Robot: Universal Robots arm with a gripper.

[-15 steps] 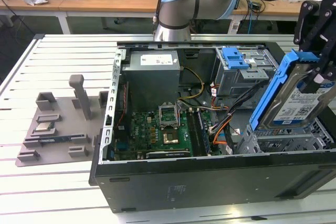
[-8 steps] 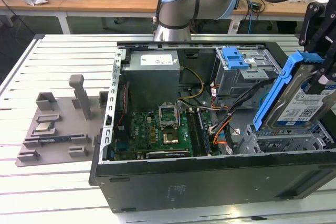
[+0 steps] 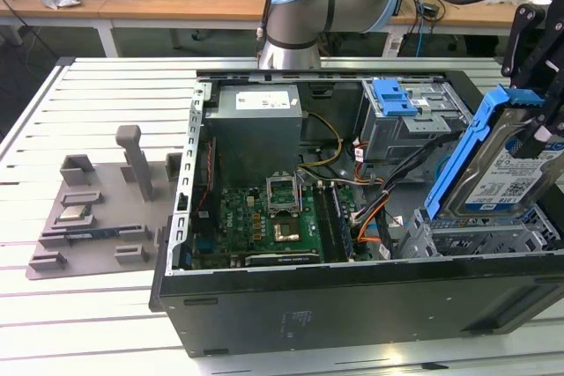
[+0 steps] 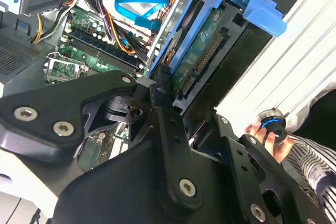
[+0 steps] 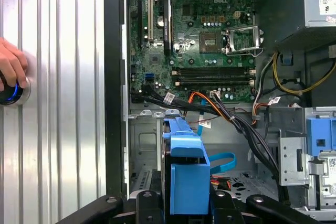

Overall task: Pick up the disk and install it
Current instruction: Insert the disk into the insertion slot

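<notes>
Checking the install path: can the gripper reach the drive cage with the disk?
Probably yes: the gripper holds the disk tilted right over the drive cage; the cables lie beside it.

- The gripper (image 3: 539, 129) is cut off by the exterior view's right edge. The jaw on the far side of the disk (image 3: 498, 165) is hidden behind it.
- Below the jaws, the disk's lower end is in view just above the drive cage (image 3: 476, 239).
- In the second wrist view, the gripper's black links cover the clamped end of the disk, so the contact itself is hidden.
- In the first wrist view, the disk stands edge-on between the jaws, its faces unseen. Its clamped end runs off the picture's edge.
- Well aside from the jaws, outside the case, a person's hand (image 5: 10, 66) on a blue-lit knob (image 5: 9, 92) is cut off by the edge.
- Far ahead of the jaws, the power-supply box (image 5: 304, 3) is cropped at the corner.
</notes>
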